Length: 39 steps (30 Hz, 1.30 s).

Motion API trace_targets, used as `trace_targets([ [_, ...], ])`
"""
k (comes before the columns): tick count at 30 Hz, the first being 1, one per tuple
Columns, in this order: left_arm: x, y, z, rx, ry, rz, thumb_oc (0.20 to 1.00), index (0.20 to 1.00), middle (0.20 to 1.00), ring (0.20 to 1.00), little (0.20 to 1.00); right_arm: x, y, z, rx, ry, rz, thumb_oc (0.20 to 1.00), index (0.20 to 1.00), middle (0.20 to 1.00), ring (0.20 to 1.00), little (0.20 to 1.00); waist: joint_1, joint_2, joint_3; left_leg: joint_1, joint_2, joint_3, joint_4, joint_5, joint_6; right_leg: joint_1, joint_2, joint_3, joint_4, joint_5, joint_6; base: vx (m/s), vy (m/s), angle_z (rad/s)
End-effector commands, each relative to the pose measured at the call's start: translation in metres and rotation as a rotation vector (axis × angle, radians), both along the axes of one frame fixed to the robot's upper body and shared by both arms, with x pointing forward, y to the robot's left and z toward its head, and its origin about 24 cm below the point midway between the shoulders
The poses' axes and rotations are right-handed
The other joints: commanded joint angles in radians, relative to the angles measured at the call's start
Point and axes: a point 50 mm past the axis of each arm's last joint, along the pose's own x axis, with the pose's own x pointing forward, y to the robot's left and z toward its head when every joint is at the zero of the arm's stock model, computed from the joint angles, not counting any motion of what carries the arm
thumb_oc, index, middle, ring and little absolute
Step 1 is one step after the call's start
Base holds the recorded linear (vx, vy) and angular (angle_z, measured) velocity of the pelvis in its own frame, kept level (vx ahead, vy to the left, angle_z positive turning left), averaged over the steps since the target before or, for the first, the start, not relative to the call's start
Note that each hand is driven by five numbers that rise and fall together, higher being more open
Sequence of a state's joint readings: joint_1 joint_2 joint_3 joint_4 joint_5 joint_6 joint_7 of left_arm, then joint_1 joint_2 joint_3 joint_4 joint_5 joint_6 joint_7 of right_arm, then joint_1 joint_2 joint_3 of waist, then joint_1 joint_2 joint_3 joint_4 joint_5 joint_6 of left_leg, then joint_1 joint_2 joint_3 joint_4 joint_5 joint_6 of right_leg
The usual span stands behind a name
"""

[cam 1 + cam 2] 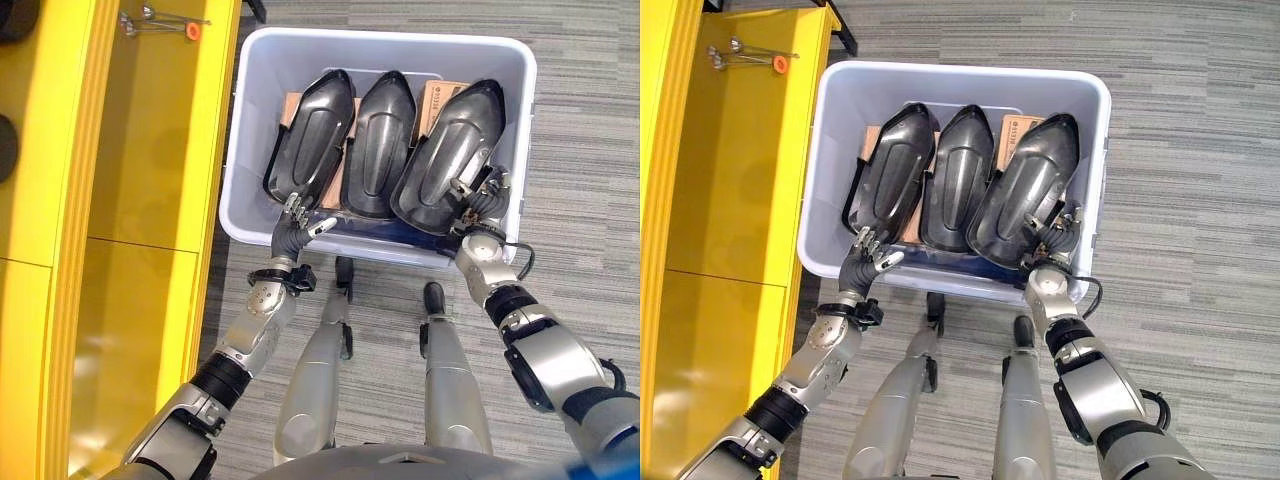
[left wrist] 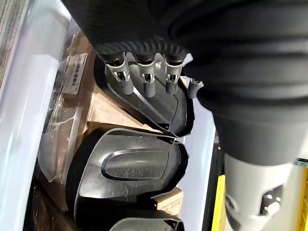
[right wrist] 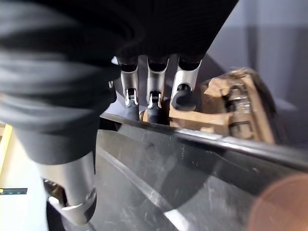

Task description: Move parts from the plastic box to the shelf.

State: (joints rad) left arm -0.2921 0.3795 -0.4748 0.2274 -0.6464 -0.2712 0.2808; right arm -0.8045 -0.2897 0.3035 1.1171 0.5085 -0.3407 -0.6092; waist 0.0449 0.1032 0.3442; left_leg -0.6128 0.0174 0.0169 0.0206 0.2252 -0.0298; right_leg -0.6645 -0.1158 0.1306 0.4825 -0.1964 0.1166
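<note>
Three dark moulded parts lie side by side in the plastic box (image 1: 250,150), over brown cardboard packets (image 2: 108,108): a left part (image 1: 310,135), a middle part (image 1: 378,145) and a right part (image 1: 450,150). The left hand (image 1: 297,215) hovers at the near end of the left part, fingers (image 2: 147,84) fully open, grasping nothing. The right hand (image 1: 483,195) has its fingers (image 3: 153,103) fully open at the right part's near end. The yellow shelf (image 1: 150,200) stands just left of the box.
</note>
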Motion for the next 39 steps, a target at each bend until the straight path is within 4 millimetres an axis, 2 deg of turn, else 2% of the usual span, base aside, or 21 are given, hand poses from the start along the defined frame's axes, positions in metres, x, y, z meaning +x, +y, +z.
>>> trace_targets([
  [1,0.001,-0.005,0.030,-0.029,-0.140,-0.050,1.000,1.000,1.000,1.000,1.000,-0.006,-0.031,-0.013,0.030,0.130,-0.070,1.000,1.000,1.000,1.000,1.000,0.029,0.004,0.037,-0.033,0.040,-0.028,0.158,-0.144,-0.044,0.103,-0.103,-0.071,-0.308,0.284,0.045,0.01,0.009,0.04],
  [4,0.002,-0.007,0.032,-0.018,-0.143,-0.060,1.000,1.000,1.000,1.000,1.000,-0.007,-0.045,-0.014,-0.017,0.197,-0.098,1.000,1.000,1.000,1.000,1.000,0.040,0.008,0.044,-0.035,0.038,-0.032,0.161,-0.146,-0.042,0.101,-0.103,-0.073,-0.299,0.279,0.042,0.00,0.001,0.01],
  [11,0.002,-0.010,0.032,-0.004,-0.147,-0.086,1.000,1.000,1.000,1.000,1.000,-0.013,-0.061,-0.023,-0.078,0.327,-0.121,1.000,1.000,1.000,1.000,1.000,0.052,0.011,0.048,-0.039,0.037,-0.036,0.175,-0.151,-0.040,0.102,-0.104,-0.080,-0.290,0.270,0.039,0.00,0.001,0.01],
  [13,0.002,-0.012,0.032,-0.002,-0.148,-0.098,1.000,1.000,1.000,1.000,1.000,-0.017,-0.064,-0.030,-0.080,0.376,-0.117,0.743,0.743,0.743,0.743,0.743,0.054,0.011,0.048,-0.041,0.035,-0.036,0.177,-0.153,-0.040,0.102,-0.103,-0.079,-0.289,0.270,0.040,0.00,0.000,0.00],
  [15,0.002,-0.012,0.032,-0.001,-0.146,-0.106,1.000,1.000,1.000,1.000,1.000,-0.019,-0.064,-0.033,-0.096,0.408,-0.092,0.435,0.435,0.435,0.435,0.435,0.056,0.010,0.048,-0.042,0.035,-0.036,0.180,-0.154,-0.040,0.102,-0.104,-0.080,-0.288,0.268,0.039,0.00,0.002,0.02],
  [16,0.002,-0.012,0.032,-0.003,-0.144,-0.106,1.000,1.000,1.000,1.000,1.000,-0.020,-0.063,-0.037,-0.080,0.414,-0.090,0.435,0.435,0.435,0.435,0.435,0.055,0.010,0.048,-0.042,0.034,-0.037,0.182,-0.156,-0.039,0.102,-0.104,-0.080,-0.287,0.268,0.039,0.00,0.001,0.04],
  [17,0.002,-0.012,0.032,-0.004,-0.145,-0.107,1.000,1.000,1.000,1.000,1.000,-0.023,-0.064,-0.041,-0.072,0.431,-0.093,0.200,0.200,0.200,0.200,0.200,0.055,0.010,0.048,-0.043,0.033,-0.037,0.184,-0.157,-0.039,0.102,-0.105,-0.080,-0.286,0.267,0.039,0.00,0.000,0.04],
  [24,0.000,-0.006,0.029,-0.010,-0.135,-0.090,1.000,1.000,1.000,1.000,1.000,-0.034,-0.062,-0.058,-0.034,0.453,-0.094,0.200,0.200,0.200,0.200,0.200,0.050,0.007,0.042,-0.038,0.031,-0.040,0.186,-0.160,-0.036,0.110,-0.104,-0.083,-0.286,0.265,0.036,0.00,0.002,0.02],
  [26,0.000,-0.004,0.027,-0.012,-0.131,-0.079,1.000,1.000,1.000,1.000,1.000,-0.032,-0.058,-0.056,0.008,0.403,-0.102,0.200,0.200,0.200,0.200,0.200,0.047,0.004,0.038,-0.033,0.030,-0.038,0.187,-0.163,-0.036,0.116,-0.104,-0.084,-0.286,0.263,0.037,0.00,0.000,0.00],
  [28,-0.001,-0.001,0.026,-0.023,-0.126,-0.066,1.000,1.000,1.000,1.000,1.000,-0.031,-0.054,-0.054,0.124,0.310,-0.114,0.200,0.200,0.200,0.200,0.200,0.041,0.000,0.034,-0.030,0.030,-0.037,0.188,-0.165,-0.036,0.119,-0.103,-0.082,-0.287,0.263,0.038,0.00,0.007,0.03],
  [32,-0.004,0.003,0.018,-0.045,-0.090,-0.049,1.000,1.000,1.000,1.000,1.000,-0.025,-0.048,-0.039,0.188,0.158,-0.106,0.200,0.200,0.200,0.200,0.200,0.026,-0.014,0.021,-0.018,0.038,-0.034,0.186,-0.167,-0.040,0.137,-0.104,-0.089,-0.304,0.270,0.042,0.00,0.000,0.00],
  [35,-0.008,0.008,0.011,-0.040,-0.062,-0.036,1.000,1.000,1.000,1.000,1.000,-0.020,-0.042,-0.013,0.208,-0.022,-0.071,0.200,0.200,0.200,0.200,0.200,0.009,-0.031,0.006,-0.010,0.045,-0.034,0.185,-0.163,-0.044,0.147,-0.100,-0.089,-0.315,0.278,0.041,0.00,0.000,0.00],
  [39,-0.010,0.013,0.005,-0.053,-0.038,-0.018,1.000,1.000,1.000,1.000,1.000,-0.019,-0.034,0.008,0.342,-0.203,-0.045,0.200,0.200,0.200,0.200,0.200,-0.004,-0.046,-0.003,0.013,0.053,-0.031,0.177,-0.164,-0.048,0.175,-0.099,-0.092,-0.328,0.280,0.042,0.00,0.000,0.00],
])
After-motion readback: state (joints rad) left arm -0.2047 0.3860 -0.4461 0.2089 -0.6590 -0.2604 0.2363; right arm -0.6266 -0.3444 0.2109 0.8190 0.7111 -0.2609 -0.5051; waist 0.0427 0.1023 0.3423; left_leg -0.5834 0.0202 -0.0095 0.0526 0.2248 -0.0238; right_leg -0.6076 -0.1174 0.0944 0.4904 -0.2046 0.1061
